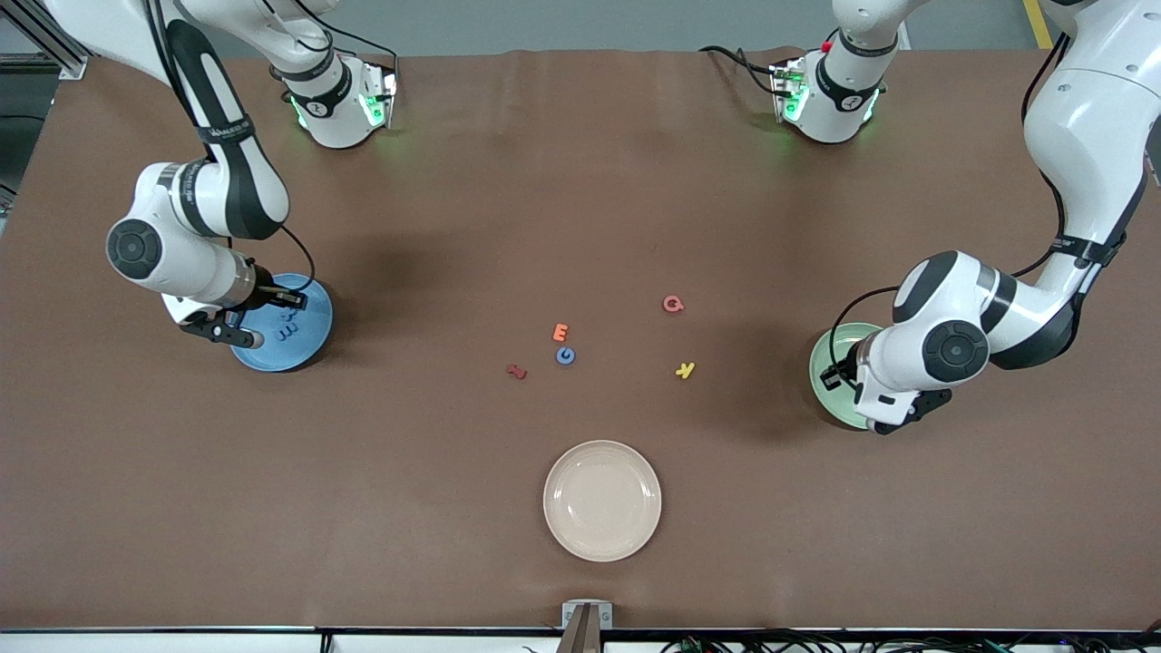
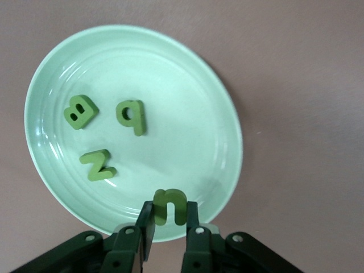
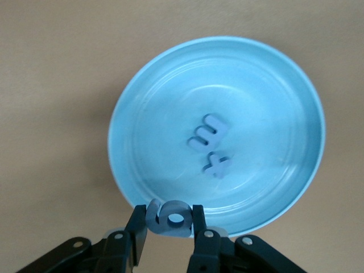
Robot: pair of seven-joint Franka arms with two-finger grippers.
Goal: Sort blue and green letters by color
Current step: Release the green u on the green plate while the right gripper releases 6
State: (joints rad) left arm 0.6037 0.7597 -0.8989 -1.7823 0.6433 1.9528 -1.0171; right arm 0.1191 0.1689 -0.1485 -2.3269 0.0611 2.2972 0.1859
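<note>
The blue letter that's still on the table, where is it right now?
The blue letter lies mid-table, just nearer the front camera than the orange E, with the dark red piece beside it.

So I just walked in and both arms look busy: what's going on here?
The two arms are sorting small foam letters by colour. The left hand grips a green foam letter u over the rim of the pale green plate, which already holds three green letters. The right hand grips a blue foam letter g over the edge of the light blue plate, which holds two blue letters. One small blue letter lies on the brown table, mid-table.
</note>
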